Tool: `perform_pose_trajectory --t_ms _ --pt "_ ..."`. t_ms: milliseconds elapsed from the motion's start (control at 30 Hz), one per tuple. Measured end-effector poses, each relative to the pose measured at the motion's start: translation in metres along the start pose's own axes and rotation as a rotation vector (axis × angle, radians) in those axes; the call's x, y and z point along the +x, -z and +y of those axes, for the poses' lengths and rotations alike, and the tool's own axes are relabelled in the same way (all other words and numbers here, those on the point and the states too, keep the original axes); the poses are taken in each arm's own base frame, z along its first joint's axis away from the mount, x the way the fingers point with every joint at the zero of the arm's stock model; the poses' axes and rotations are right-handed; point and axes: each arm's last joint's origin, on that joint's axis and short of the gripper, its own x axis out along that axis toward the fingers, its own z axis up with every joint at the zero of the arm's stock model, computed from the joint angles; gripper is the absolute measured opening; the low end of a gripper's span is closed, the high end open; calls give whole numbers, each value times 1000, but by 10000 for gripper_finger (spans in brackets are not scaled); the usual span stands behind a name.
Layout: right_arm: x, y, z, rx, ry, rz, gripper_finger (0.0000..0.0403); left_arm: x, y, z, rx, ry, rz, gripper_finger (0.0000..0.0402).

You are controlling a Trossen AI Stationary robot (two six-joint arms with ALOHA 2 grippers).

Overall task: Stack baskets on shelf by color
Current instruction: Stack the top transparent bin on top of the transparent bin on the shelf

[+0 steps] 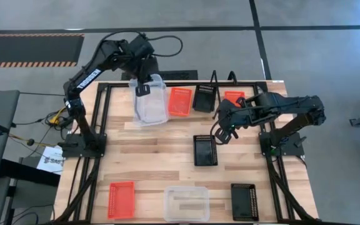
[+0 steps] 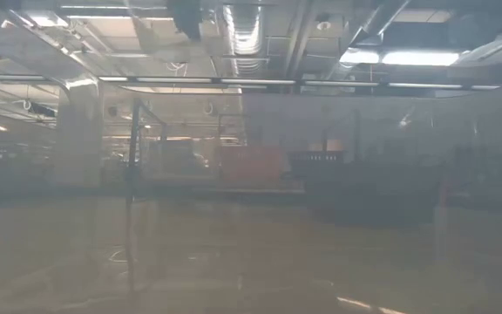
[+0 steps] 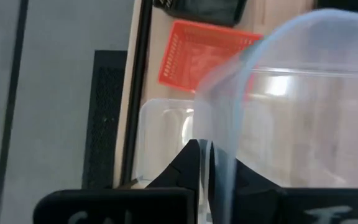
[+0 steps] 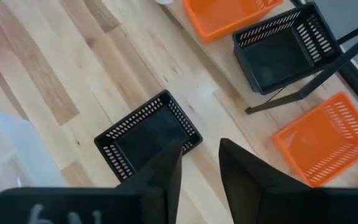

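The wooden slat tabletop [image 1: 161, 156] carries everything, and the shelf [image 1: 220, 84] stands along its far edge as a wooden board. On the shelf sit an orange-red basket [image 1: 180, 101], a black perforated basket [image 1: 204, 98] just beside it, and one more orange-red basket [image 1: 234, 97] partly hidden under the right arm; each of them looks empty. The left hand [image 1: 144, 89] is closed on the rim of a clear basket [image 1: 150, 100], which is held tilted over the left end of the shelf, and in the left wrist view its translucent wall [image 3: 278, 93] fills most of the picture. The right hand [image 4: 199, 163] hangs over a black basket [image 1: 205, 150] in the middle of the tabletop, with its fingers apart well above it, and they do not touch it. Along the near edge lie an orange-red basket [image 1: 120, 199], a clear basket [image 1: 186, 204] and a black basket [image 1: 244, 201], well apart, all empty.
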Motion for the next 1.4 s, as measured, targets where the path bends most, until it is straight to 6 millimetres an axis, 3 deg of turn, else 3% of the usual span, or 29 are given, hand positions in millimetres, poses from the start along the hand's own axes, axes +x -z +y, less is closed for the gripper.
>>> perform_pose_trajectory --t_ms 200,433,967,1400 --pt "0 3 -2 22 24 30 93 11 5 13 51 33 26 0" --pt "0 8 -2 37 48 57 9 22 11 33 62 39 50 0" --pt "1 4 -6 -122 110 10 8 88 6 58 103 123 178 0" --pt "7 -8 -24 -198 150 23 4 89 10 70 67 114 147 0"
